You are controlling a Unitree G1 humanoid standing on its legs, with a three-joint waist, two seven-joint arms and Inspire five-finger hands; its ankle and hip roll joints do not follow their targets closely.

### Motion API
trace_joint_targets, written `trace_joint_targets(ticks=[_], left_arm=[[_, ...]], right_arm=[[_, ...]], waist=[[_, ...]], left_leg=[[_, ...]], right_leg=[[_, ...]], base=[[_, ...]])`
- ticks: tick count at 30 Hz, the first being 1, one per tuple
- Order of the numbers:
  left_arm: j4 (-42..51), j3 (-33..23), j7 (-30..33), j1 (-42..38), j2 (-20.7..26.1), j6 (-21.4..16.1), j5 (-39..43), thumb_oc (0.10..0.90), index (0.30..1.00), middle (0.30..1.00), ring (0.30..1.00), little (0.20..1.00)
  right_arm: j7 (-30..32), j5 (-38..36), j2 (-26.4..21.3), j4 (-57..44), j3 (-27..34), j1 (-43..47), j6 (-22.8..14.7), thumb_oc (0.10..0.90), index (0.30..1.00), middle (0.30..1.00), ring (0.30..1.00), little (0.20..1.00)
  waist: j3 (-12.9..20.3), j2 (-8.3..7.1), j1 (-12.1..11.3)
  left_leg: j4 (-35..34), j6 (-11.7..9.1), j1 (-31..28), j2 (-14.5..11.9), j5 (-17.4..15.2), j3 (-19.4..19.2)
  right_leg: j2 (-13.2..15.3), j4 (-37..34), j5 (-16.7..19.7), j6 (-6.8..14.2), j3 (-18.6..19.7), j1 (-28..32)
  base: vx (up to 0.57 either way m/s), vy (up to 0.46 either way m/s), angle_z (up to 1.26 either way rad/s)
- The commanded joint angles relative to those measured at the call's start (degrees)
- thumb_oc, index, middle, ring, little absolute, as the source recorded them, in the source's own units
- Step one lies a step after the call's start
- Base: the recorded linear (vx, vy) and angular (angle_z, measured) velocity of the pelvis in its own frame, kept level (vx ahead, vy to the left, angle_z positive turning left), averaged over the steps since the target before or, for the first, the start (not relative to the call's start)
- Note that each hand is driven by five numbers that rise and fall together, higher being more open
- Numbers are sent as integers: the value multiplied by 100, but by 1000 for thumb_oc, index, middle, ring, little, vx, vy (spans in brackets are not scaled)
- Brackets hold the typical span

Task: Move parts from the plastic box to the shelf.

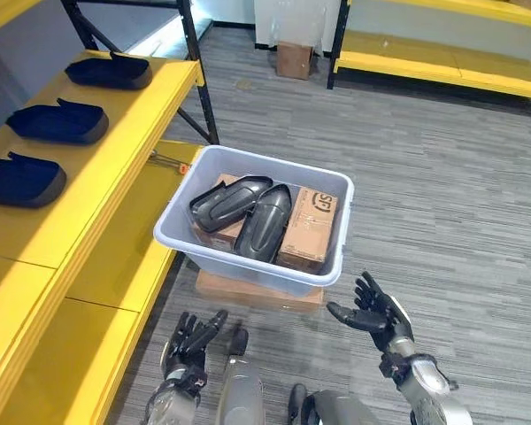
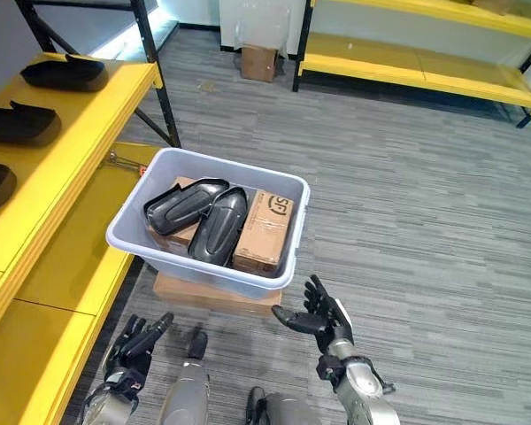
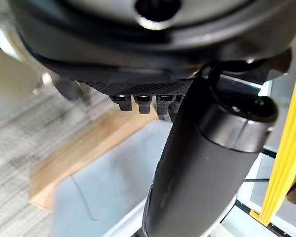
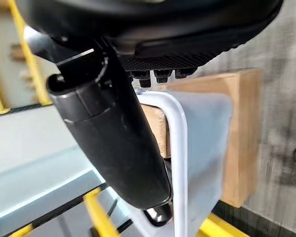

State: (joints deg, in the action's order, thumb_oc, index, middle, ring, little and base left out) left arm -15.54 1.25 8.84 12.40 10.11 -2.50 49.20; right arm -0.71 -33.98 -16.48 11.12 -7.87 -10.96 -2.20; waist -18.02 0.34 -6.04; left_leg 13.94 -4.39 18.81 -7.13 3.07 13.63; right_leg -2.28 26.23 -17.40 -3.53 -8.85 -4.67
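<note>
A pale grey plastic box [image 1: 314,177] rests on a flat cardboard carton [image 1: 248,292] on the floor. Two dark moulded parts [image 1: 264,221] lie in it beside a brown carton [image 1: 308,228]. Three more dark parts [image 1: 57,121] lie on the yellow shelf [image 1: 97,186] at the left. My left hand [image 1: 190,341] hangs low, just in front of the box's near left corner, with its fingers straight and holding nothing. My right hand [image 1: 372,310] is open in front of the box's near right corner, a little apart from it. Its wrist view shows the box rim [image 4: 180,148] close past the thumb.
The yellow shelf unit has a lower level [image 1: 128,257] right beside the box, and black uprights [image 1: 199,84]. Another yellow rack [image 1: 442,66] runs along the back. A small cardboard box [image 1: 294,60] stands on the grey carpet [image 1: 451,204] at the back.
</note>
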Motion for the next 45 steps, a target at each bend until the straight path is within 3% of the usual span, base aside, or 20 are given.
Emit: trace_joint_targets(ticks=[1, 8, 11, 16, 17, 18, 20, 21, 22, 23, 24, 25, 26, 28, 29, 31, 33, 37, 45], left_arm=[[954, -15, -176, 393, 496, -370, 17, 900, 1000, 1000, 1000, 1000], [929, -37, -168, 468, 690, -328, 46, 900, 1000, 1000, 1000, 1000], [1006, 27, -181, 485, 760, -273, 31, 900, 1000, 1000, 1000, 1000], [975, 22, -172, 463, 749, -238, -67, 900, 1000, 1000, 1000, 1000], [979, -9, -188, 439, 779, -215, -148, 900, 1000, 1000, 1000, 1000], [988, -22, -155, 403, 793, -196, -198, 900, 1000, 1000, 1000, 1000], [1017, -8, -133, 361, 816, -179, -218, 900, 1000, 1000, 1000, 1000], [1061, -49, -126, 354, 804, -187, -219, 900, 1000, 1000, 1000, 1000], [1098, -96, -147, 373, 770, -182, -200, 900, 1000, 1000, 1000, 1000], [1100, -98, -147, 375, 770, -181, -200, 900, 1000, 1000, 1000, 1000], [1101, -163, -170, 358, 768, -201, -163, 900, 1000, 1000, 1000, 1000], [1101, -163, -171, 358, 767, -201, -163, 900, 1000, 1000, 1000, 1000], [1071, -199, -162, 338, 750, -229, -132, 900, 1000, 1000, 1000, 1000], [1040, -267, -179, 341, 755, -247, -117, 900, 1000, 1000, 1000, 1000], [980, -283, -152, 297, 764, -277, -140, 900, 1000, 1000, 1000, 1000], [988, -280, -160, 332, 720, -276, -147, 900, 1000, 1000, 1000, 1000], [955, -281, -125, 380, 647, -289, -137, 900, 1000, 1000, 1000, 1000], [925, -335, -158, 506, 522, -301, -26, 900, 1000, 1000, 1000, 1000], [932, -292, -180, 563, 492, -322, 69, 900, 1000, 1000, 1000, 1000]], right_arm=[[-248, -183, 81, -803, 18, 40, -402, 900, 1000, 1000, 1000, 1000], [-249, -134, 121, -956, 10, -44, -343, 900, 1000, 1000, 1000, 1000], [-207, 50, 104, -1107, 86, 6, -322, 900, 1000, 1000, 1000, 1000], [-95, 317, 151, -1202, 105, 204, -375, 900, 1000, 1000, 1000, 1000], [-65, 446, 207, -1245, 90, 301, -398, 900, 1000, 1000, 1000, 1000], [-25, 467, 234, -1305, 25, 395, -410, 900, 1000, 1000, 1000, 1000], [-17, 516, 250, -1394, -89, 484, -396, 900, 1000, 1000, 1000, 1000], [-63, 439, 293, -1484, -218, 531, -370, 900, 1000, 1000, 1000, 1000], [-68, 421, 325, -1449, -271, 562, -351, 900, 1000, 1000, 1000, 1000], [-68, 421, 326, -1448, -273, 563, -351, 900, 1000, 1000, 1000, 1000], [-75, 413, 308, -1427, -332, 662, -353, 900, 1000, 1000, 1000, 1000], [-75, 413, 308, -1426, -332, 663, -354, 900, 1000, 1000, 1000, 1000], [-67, 390, 304, -1400, -347, 738, -345, 900, 1000, 1000, 1000, 1000], [-56, 445, 270, -1442, -336, 760, -326, 900, 1000, 1000, 1000, 1000], [-44, 419, 271, -1475, -287, 732, -322, 900, 1000, 1000, 1000, 1000], [-69, 370, 288, -1446, -295, 739, -319, 900, 1000, 1000, 1000, 1000], [-45, 300, 266, -1500, -269, 668, -300, 900, 1000, 1000, 1000, 1000], [-92, 125, 165, -1532, -144, 581, -303, 900, 1000, 1000, 1000, 1000], [-75, 80, 90, -1451, -189, 683, -371, 900, 1000, 1000, 1000, 1000]], waist=[[567, -87, 9], [679, -229, 72], [719, -366, 50], [816, -438, -9], [826, -450, -35], [783, -414, -15], [664, -310, 67], [578, -221, 32], [569, -215, -17], [555, -213, -8], [578, -224, -62], [540, -208, -63], [561, -247, -107], [588, -294, -140], [671, -429, -141], [766, -483, -142], [920, -508, -71], [1117, -435, 7], [1129, -285, 33]], left_leg=[[-64, 83, 217, 70, 176, -73], [431, 215, 544, 338, -219, -281], [730, 322, 640, 491, -474, -397], [922, 547, 515, 649, -785, -550], [959, 738, 302, 722, -961, -708], [921, 864, 117, 778, -1007, -807], [777, 1010, -248, 830, -1027, -944], [535, 1119, -621, 865, -1083, -1143], [433, 1119, -756, 858, -1113, -1263], [419, 1118, -779, 858, -1109, -1255], [201, 1019, -902, 755, -1070, -1312], [198, 1014, -951, 741, -1084, -1308], [108, 918, -1017, 680, -1166, -1367], [-3, 788, -1030, 602, -1084, -1329], [109, 651, -930, 584, -1094, -1242], [93, 600, -922, 572, -1077, -1218], [1, 471, -902, 430, -1003, -1122], [-271, 263, -900, 45, -828, -981], [-724, 35, -1078, -405, -536, -917]], right_leg=[[950, -494, -163, 665, -434, 704], [1246, -981, 121, 933, -315, 696], [1436, -1171, 250, 1074, -301, 772], [1687, -975, 435, 1225, -116, 679], [1903, -212, 926, 1338, 8, 350], [2004, 371, 1368, 1318, 98, 101], [2055, 1021, 1900, 1269, 110, -236], [2322, 1274, 2034, 1250, -316, -420], [2587, 1014, 2079, 1271, -622, -427], [2586, 1000, 2080, 1271, -637, -396], [2778, 286, 2131, 1335, -946, -394], [2760, 265, 2131, 1334, -959, -333], [2928, -330, 2148, 1454, -1144, -388], [3050, -1186, 2571, 1515, -1294, -124], [2953, -1638, 2514, 1549, -1296, 114], [2919, -1666, 2536, 1627, -1389, 214], [2661, -1761, 2310, 1593, -1400, 301], [2342, -1689, 1793, 1431, -1474, 271], [2014, -1551, 1429, 1261, -1600, 275]], base=[[94, 199, -6], [64, 198, -15], [83, 235, -5], [52, 205, -15], [57, 411, -45], [29, 411, -57], [1, 365, -49], [36, 336, -45], [42, 240, -50], [48, -22, -38], [30, -62, -75], [67, -148, -62], [32, -131, -55], [62, -243, -10], [83, -228, -6], [107, -162, 6], [124, -218, 33], [59, -187, 2], [56, -127, 5]])
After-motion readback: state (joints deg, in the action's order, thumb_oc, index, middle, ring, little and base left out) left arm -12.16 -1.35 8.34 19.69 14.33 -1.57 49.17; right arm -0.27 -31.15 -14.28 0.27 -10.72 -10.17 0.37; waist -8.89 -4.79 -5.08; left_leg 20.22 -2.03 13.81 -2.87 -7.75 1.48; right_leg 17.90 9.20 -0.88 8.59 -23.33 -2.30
